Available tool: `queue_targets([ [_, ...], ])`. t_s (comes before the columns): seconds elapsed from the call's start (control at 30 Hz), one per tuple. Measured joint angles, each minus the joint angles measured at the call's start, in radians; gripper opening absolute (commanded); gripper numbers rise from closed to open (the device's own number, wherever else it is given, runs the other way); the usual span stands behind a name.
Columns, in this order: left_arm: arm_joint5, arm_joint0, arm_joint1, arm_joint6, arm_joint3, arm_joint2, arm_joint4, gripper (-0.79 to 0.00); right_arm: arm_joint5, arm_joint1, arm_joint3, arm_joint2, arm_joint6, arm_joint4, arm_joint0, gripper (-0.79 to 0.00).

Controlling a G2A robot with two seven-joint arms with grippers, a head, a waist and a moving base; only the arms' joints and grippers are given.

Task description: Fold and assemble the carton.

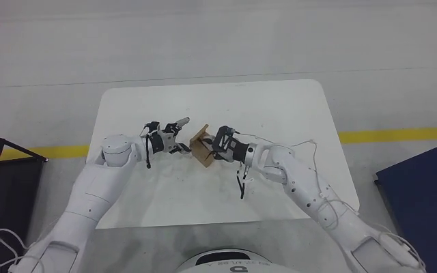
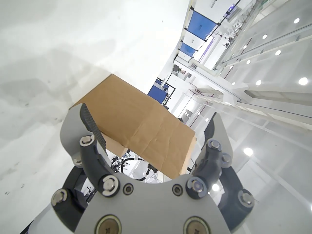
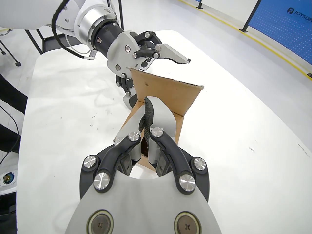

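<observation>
Right gripper [image 3: 146,113] is clamping the carton [image 1: 200,146] wall on the table [image 1: 273,109], long axis running roughly away from the robot, flap raised; left gripper [image 1: 179,134] is gaping alongside; carton's inside is hiding.

Bright, even overhead light — ceiling lamps [image 2: 303,81] glaring, shadows faint, wrist-view edges bowed

You see a white surface [image 1: 273,109] with rounded corners, marked here and there with small dark scuffs [image 3: 251,149]. Near its middle the brown carton [image 1: 200,145] stands tilted. You cannot tell whether its lower edge touches the surface.
</observation>
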Motion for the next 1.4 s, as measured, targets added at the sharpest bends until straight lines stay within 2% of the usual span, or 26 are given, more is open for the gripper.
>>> queue_targets([
  [0.2, 0.005, 0.001, 0.002, -0.012, -0.015, -0.003, 0.021, 0.0, -0.002, -0.007, 0.024, -0.004, -0.011, 0.003, 0.013, -0.785],
  [0.33, -0.018, 0.019, 0.009, -0.01, -0.042, -0.048, -0.006, 0.0, 0.003, 0.001, 0.015, 0.03, -0.047, 0.009, -0.019, -0.785],
  [0.53, -0.059, 0.104, 0.029, 0.012, -0.186, -0.184, -0.104, 0.0, -0.008, 0.032, -0.044, 0.109, -0.068, -0.017, -0.128, -0.785],
  [0.63, -0.06, 0.122, 0.034, -0.002, -0.242, -0.208, -0.109, 0.0, -0.036, 0.041, -0.063, 0.119, -0.051, -0.031, -0.168, -0.785],
  [0.77, -0.025, 0.08, 0.026, -0.019, -0.247, -0.153, -0.066, 0.0, -0.057, 0.043, -0.056, 0.116, -0.038, -0.033, -0.183, -0.785],
  [0.9, -0.002, 0.019, 0.011, -0.025, -0.206, -0.071, -0.02, 0.0, -0.053, 0.039, -0.037, 0.103, -0.034, -0.03, -0.179, -0.785],
  [1.1, 0.001, -0.036, -0.011, -0.045, -0.123, 0.01, -0.021, 0.0, -0.056, 0.03, 0.001, 0.081, -0.047, -0.017, -0.164, -0.785],
  [1.4, 0.006, -0.06, -0.024, -0.042, -0.074, 0.045, -0.016, 0.0, -0.033, 0.043, 0.015, 0.138, -0.088, -0.019, -0.193, -0.785],
])
